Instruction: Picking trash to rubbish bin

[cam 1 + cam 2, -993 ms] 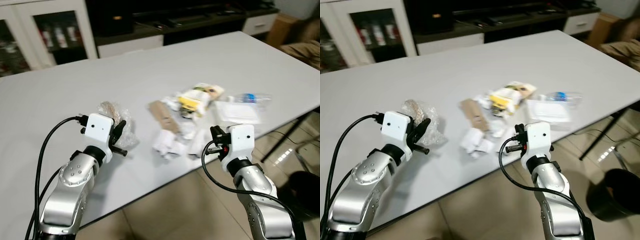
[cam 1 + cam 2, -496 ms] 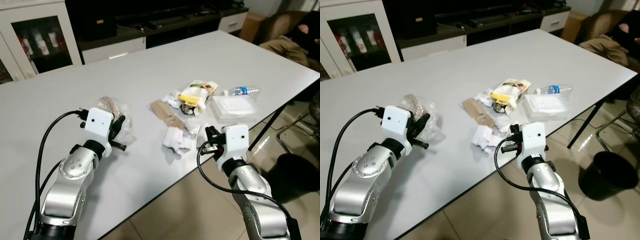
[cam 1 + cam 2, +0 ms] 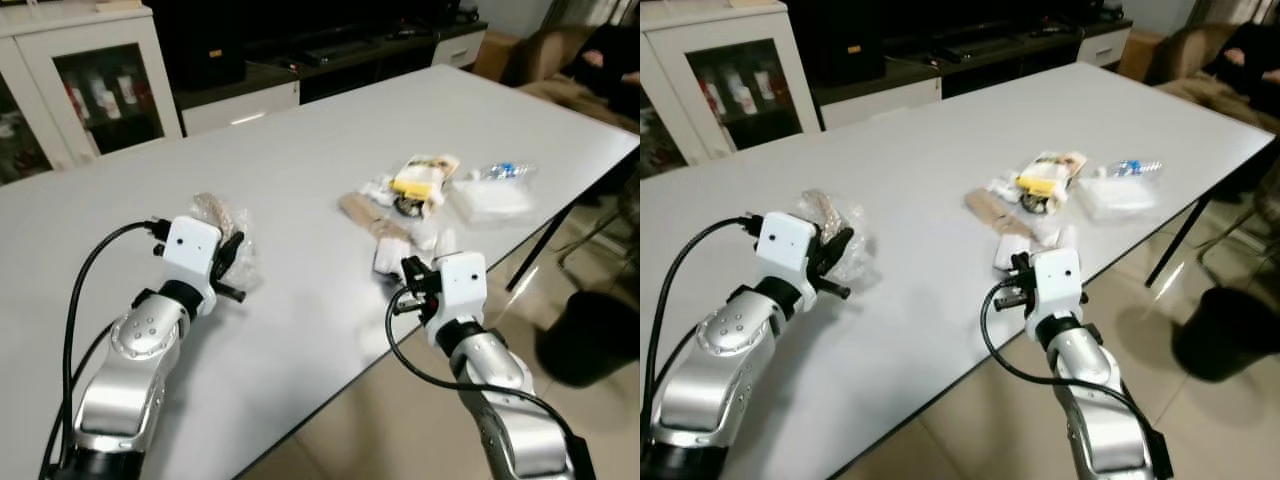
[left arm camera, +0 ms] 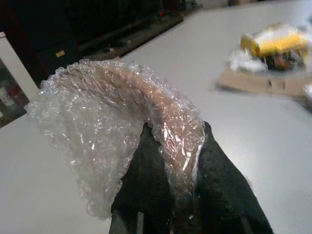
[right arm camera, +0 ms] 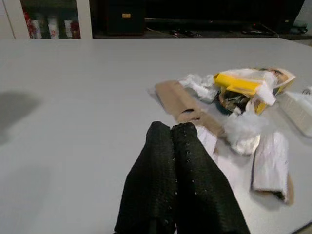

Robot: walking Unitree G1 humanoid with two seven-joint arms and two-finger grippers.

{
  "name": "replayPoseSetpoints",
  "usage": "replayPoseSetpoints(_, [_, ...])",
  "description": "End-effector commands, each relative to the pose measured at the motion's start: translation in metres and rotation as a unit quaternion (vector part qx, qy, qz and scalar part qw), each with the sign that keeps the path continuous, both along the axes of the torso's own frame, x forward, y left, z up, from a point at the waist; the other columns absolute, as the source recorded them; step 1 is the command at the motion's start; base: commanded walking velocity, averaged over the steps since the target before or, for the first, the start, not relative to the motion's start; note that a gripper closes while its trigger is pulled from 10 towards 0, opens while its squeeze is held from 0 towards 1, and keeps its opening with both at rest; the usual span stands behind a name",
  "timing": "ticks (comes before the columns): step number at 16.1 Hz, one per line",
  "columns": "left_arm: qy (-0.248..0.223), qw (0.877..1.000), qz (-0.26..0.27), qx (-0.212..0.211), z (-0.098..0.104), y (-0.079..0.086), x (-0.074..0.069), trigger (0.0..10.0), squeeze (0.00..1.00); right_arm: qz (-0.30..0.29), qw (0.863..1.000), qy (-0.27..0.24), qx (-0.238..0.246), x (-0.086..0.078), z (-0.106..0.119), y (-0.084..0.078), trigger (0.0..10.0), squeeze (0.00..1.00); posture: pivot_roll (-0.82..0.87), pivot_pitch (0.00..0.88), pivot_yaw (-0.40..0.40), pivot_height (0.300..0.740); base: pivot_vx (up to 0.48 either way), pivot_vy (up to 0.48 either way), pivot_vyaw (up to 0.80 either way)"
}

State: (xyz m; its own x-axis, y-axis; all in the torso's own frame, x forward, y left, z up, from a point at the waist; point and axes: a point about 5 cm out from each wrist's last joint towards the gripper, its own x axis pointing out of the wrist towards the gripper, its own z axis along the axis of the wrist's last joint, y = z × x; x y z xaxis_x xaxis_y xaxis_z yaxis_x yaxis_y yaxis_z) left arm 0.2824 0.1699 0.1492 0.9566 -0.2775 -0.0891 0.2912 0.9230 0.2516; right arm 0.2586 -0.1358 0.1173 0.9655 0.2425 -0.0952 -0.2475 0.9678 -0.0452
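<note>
Our left hand (image 3: 232,262) is clamped on the bubble wrap (image 4: 117,117); our right hand (image 5: 181,180) is pressed together, empty. Mid-frame litter pile (image 3: 405,205) remains on the bench (image 3: 300,150); bin (image 3: 1225,330) lower right.

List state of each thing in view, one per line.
Left gripper: shut on bubble wrap, above the table.
Bubble wrap: crumpled, pinched between the fingers.
Right gripper: shut, holding nothing, near the trash pile.
Bottle: lying on its side.
Yellow wrapper: crumpled, on the table.
Cardboard strip: flat on the table.
Bin: upright on the floor.
</note>
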Motion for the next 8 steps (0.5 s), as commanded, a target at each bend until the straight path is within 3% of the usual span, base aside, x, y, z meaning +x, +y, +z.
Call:
replayPoseSetpoints(1, [-0.001, 1.000, -0.004, 0.013, -0.001, -0.002, 0.001, 10.0, 0.00, -0.003, 1.000, 0.000, -0.002, 0.000, 0.000, -0.003, 10.0, 0.00, -0.09, 0.000, -0.003, 0.740, 0.000, -0.480, 0.00])
replayPoseSetpoints(3, [0.014, 0.999, 0.017, -0.037, -0.005, -0.002, -0.001, 10.0, 0.00, 0.001, 1.000, -0.001, -0.018, 0.003, 0.001, -0.005, 10.0, 0.00, -0.09, 0.000, -0.005, 0.740, 0.000, -0.450, 0.00])
replayPoseSetpoints(6, [0.016, 1.000, 0.003, -0.026, -0.005, -0.008, -0.002, 10.0, 0.00, 0.011, 0.999, -0.001, -0.042, 0.009, 0.003, -0.011, 10.0, 0.00, -0.08, 0.000, -0.027, 0.740, 0.000, 0.000, 0.00])
replayPoseSetpoints(8, [0.014, 0.999, 0.000, -0.032, -0.005, -0.010, -0.004, 10.0, 0.00, 0.014, 0.999, -0.003, -0.048, 0.024, 0.006, -0.018, 10.0, 0.01, -0.07, 0.000, -0.033, 0.740, 0.000, 0.000, 0.00])
